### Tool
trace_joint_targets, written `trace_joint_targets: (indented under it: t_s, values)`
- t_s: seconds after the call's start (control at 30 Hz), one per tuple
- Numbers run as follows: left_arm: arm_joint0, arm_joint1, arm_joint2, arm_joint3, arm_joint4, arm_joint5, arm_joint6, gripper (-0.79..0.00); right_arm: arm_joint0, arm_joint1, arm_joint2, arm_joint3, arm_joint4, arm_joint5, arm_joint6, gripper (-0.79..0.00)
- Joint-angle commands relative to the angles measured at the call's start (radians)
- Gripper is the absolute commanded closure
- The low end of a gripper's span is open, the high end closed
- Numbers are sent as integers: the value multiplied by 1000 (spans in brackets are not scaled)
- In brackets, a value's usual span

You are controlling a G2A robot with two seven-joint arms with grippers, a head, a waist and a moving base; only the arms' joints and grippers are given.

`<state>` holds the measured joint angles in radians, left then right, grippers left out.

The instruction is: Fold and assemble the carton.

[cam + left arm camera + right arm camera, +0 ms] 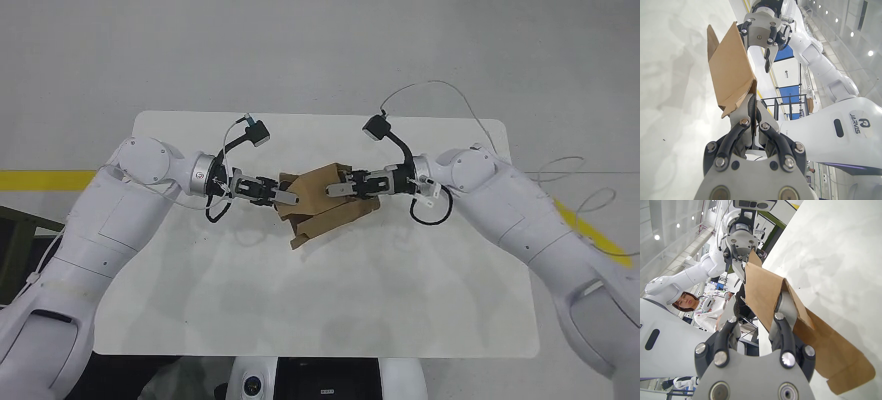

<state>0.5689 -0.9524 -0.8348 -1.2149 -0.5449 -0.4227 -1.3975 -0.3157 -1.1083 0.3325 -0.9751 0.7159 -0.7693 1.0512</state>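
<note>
A brown cardboard carton (322, 208), partly folded and with loose flaps, is held up between both arms above the middle of the white table (300, 300). My left gripper (753, 101) is shut on one edge of the carton (728, 72), the board pinched between its fingers. From the opposite side my right gripper (757, 303) stands open astride a carton wall (761, 291). One of its fingers (786, 306) sits inside the fold and the other (730, 313) stays outside, apart from the board. From above, the left gripper (289, 197) and right gripper (338, 188) face each other across the carton.
The tabletop around and under the carton is bare white, with its front edge (320, 352) near me. A thin cable (470, 105) loops over the far right corner. A yellow floor line (40, 180) runs beyond the left edge.
</note>
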Motion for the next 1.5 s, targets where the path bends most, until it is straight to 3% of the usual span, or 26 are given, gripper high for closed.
trace_joint_targets:
  t_s: [0.0, 0.47, 0.83, 1.0, 1.03, 1.1, 1.17, 1.47]
  values:
    - [-1, 1, 3, 2, 0, 0, 0, 0, 13, 5, -6, 3, -16, 6, 6, -305]
    - [-13, 1, 27, 17, -5, 0, 0, 0, 47, 16, -53, -21, 29, 35, 35, -188]
    - [-21, 2, 40, 20, -6, 0, 0, 0, 55, 3, -80, -20, 49, 32, 33, -148]
    - [-23, 2, 45, 20, -10, 0, 0, 0, 59, -2, -90, -13, 52, 35, 35, 0]
    - [-24, 3, 46, 20, -11, 0, 0, -28, 60, -3, -91, -11, 52, 35, 35, 0]
    - [-25, 3, 47, 20, -10, -2, 2, -222, 62, -5, -94, -6, 52, 35, 35, 0]
    - [-25, 3, 48, 22, -9, -4, 4, -785, 64, -6, -97, 0, 52, 33, 33, 0]
    - [-15, 6, 30, 6, -75, -4, 4, -785, 59, -11, -94, 38, 56, -11, -11, 0]
